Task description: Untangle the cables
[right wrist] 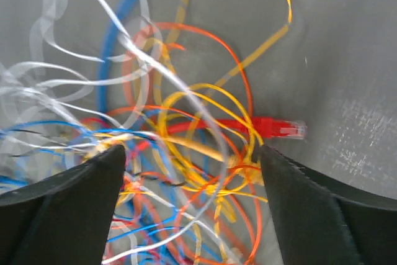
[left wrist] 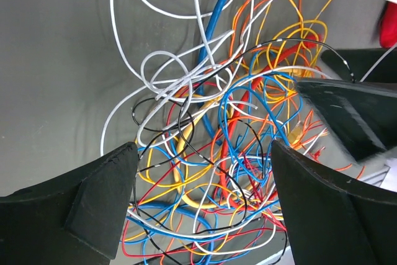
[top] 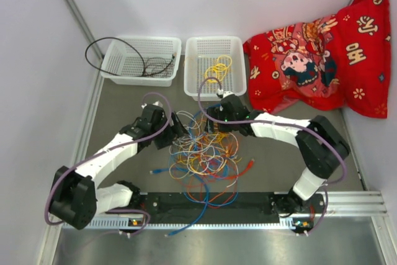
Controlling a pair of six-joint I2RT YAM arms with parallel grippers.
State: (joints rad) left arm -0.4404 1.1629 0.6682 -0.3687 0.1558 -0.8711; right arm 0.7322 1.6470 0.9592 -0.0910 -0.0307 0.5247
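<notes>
A tangled pile of thin cables (top: 201,156) in yellow, orange, blue, white, red and black lies on the grey table between the two arms. My left gripper (top: 175,130) is open at the pile's upper left; in the left wrist view its fingers (left wrist: 105,197) straddle the tangle (left wrist: 217,172). My right gripper (top: 213,122) is open at the pile's top; in the right wrist view yellow and orange loops (right wrist: 205,153) lie between its fingers (right wrist: 298,203). A red cable with a clear plug (right wrist: 279,128) lies beside the right finger. Neither gripper holds anything.
Two white baskets stand at the back: the left one (top: 118,66) holds a black cable (top: 152,66), the right one (top: 205,76) a yellow cable (top: 218,66). A red patterned cushion (top: 322,54) lies back right. White walls enclose the table. A black rail (top: 211,202) runs along the near edge.
</notes>
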